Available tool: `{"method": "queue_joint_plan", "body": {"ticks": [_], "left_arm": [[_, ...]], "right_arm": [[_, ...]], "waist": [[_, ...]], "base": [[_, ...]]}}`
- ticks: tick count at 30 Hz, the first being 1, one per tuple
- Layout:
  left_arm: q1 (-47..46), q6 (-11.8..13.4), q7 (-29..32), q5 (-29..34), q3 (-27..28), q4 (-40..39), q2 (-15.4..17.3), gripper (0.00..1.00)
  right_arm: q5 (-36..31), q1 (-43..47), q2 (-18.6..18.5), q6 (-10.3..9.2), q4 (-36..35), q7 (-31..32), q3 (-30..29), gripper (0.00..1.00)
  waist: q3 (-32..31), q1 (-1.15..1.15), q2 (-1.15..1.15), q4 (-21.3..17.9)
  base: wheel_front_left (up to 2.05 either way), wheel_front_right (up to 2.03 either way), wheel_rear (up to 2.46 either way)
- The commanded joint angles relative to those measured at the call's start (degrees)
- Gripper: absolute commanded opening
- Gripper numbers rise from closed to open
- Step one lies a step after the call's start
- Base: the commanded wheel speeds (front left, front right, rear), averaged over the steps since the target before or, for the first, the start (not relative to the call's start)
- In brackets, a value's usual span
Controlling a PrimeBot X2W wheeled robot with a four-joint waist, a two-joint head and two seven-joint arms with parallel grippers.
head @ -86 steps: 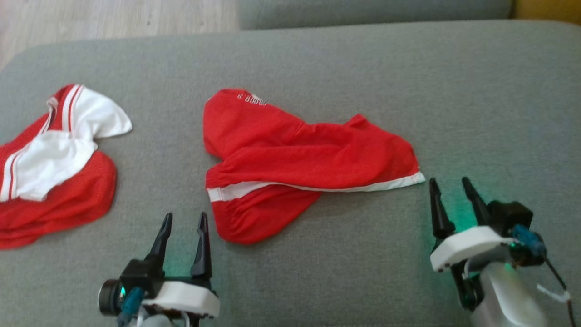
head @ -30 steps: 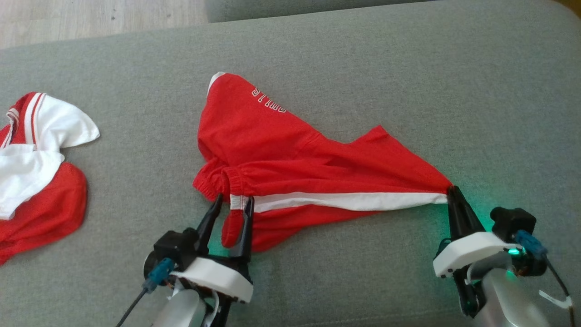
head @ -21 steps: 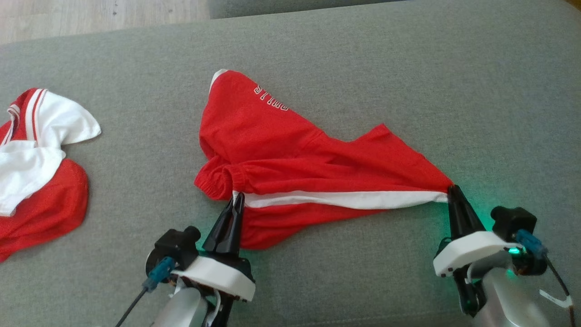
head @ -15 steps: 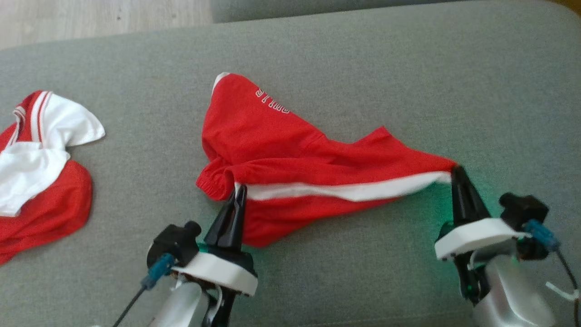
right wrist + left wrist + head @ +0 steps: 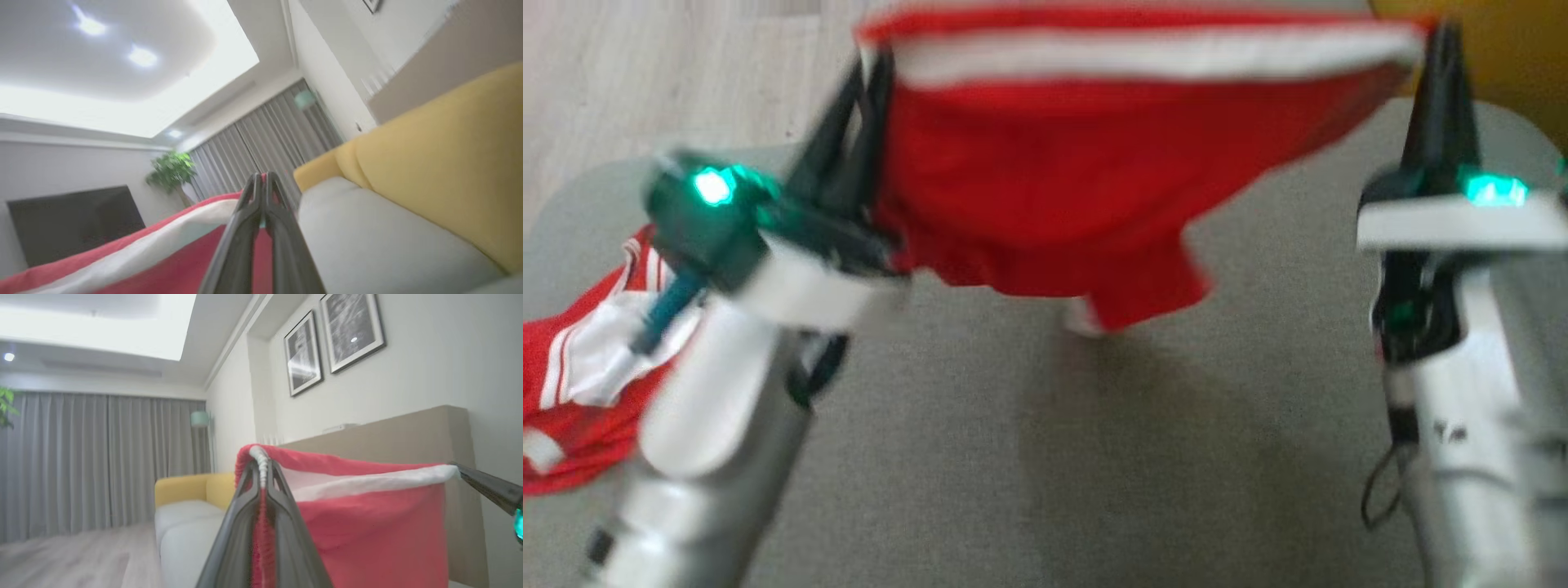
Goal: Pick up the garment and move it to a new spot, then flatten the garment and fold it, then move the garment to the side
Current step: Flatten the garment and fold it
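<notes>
The garment (image 5: 1062, 163), red shorts with a white stripe, hangs stretched in the air above the grey cushion (image 5: 1029, 457). My left gripper (image 5: 870, 65) is shut on its left end, and my right gripper (image 5: 1445, 41) is shut on its right end. In the left wrist view the dark fingers (image 5: 241, 506) pinch the red and white edge of the garment (image 5: 367, 522), and the right gripper's tip shows at the right edge. In the right wrist view my right gripper (image 5: 261, 181) clamps the striped fabric (image 5: 135, 253). The head view is blurred.
A second red and white garment (image 5: 580, 384) lies on the cushion at the left, partly behind my left forearm. Wooden floor (image 5: 645, 73) lies beyond the cushion's far left edge. A yellow sofa (image 5: 429, 163) stands off to the right.
Both grippers have risen high with the garment, lifting it off the cushion and stretching it between them. The head camera has also shifted. The left gripper shut on the waistband a second ago.
</notes>
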Motion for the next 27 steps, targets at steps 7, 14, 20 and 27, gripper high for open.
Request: {"method": "queue_joint_plan", "body": {"ticks": [7,14,20,27], "left_arm": [[-13.7,0.1,2.0,-4.0,2.0,-0.5,5.2,0.00],[-15.4,0.4,2.9,-4.0,1.0,7.5,4.5,0.00],[-21.2,0.7,0.6,-4.3,2.6,16.4,2.0,0.00],[-28.1,0.8,-0.2,-1.8,8.4,13.3,-1.3,0.00]], "right_arm": [[1.5,-14.1,-3.0,0.18,-4.7,3.7,3.6,0.00],[-1.4,-19.5,-3.8,0.18,2.8,5.8,5.0,0.00],[-4.7,-29.0,-3.5,0.18,11.9,1.7,3.4,0.00],[-6.2,-36.3,-3.2,0.18,12.5,-0.2,1.7,0.00]], "waist": [[-1.7,0.00,0.00,0.8],[3.2,0.00,0.00,1.0],[9.0,0.00,0.00,0.5],[10.8,0.00,0.00,-0.1]], "base": [[0.00,0.00,0.00],[0.00,0.00,0.00],[0.00,0.00,0.00],[0.00,0.00,0.00]]}}
